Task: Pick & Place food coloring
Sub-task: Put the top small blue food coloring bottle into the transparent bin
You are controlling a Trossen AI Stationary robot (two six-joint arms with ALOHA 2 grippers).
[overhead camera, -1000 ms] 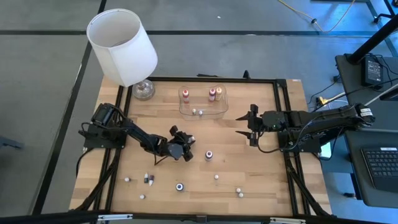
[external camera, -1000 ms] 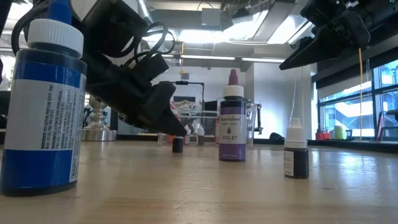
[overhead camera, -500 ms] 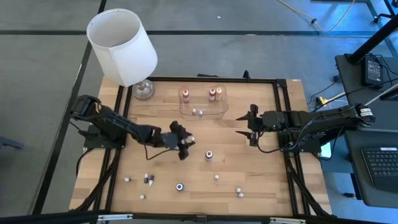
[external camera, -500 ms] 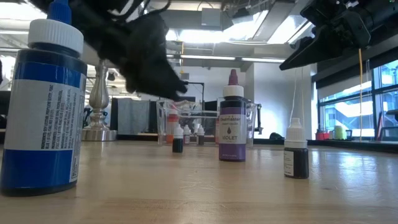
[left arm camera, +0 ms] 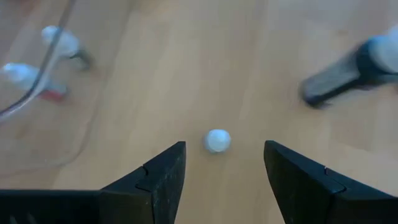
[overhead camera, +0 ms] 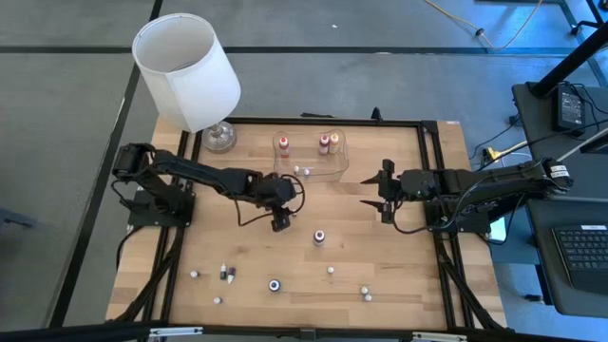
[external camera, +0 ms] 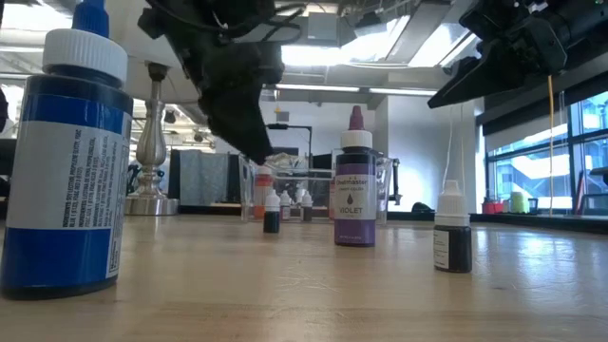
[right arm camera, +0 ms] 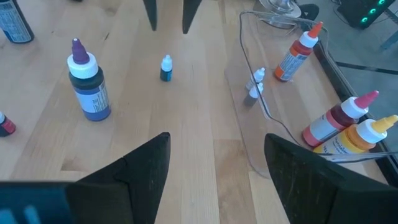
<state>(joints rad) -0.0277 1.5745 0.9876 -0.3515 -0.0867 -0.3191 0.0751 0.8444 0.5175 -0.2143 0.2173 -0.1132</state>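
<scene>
high view: left hand [overhead camera: 278, 220], fingers apart, has risen and turned above a tiny dark bottle [overhead camera: 280, 226], so a grasp looks next; right hand [overhead camera: 378, 193] waits, fingers apart.

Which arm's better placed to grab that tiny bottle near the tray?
Left. The left gripper hangs open directly over the small bottle, while the right gripper waits off to the side.

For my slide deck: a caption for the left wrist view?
Open left gripper poised above a tiny white-capped food coloring bottle standing on the wooden table.
</scene>
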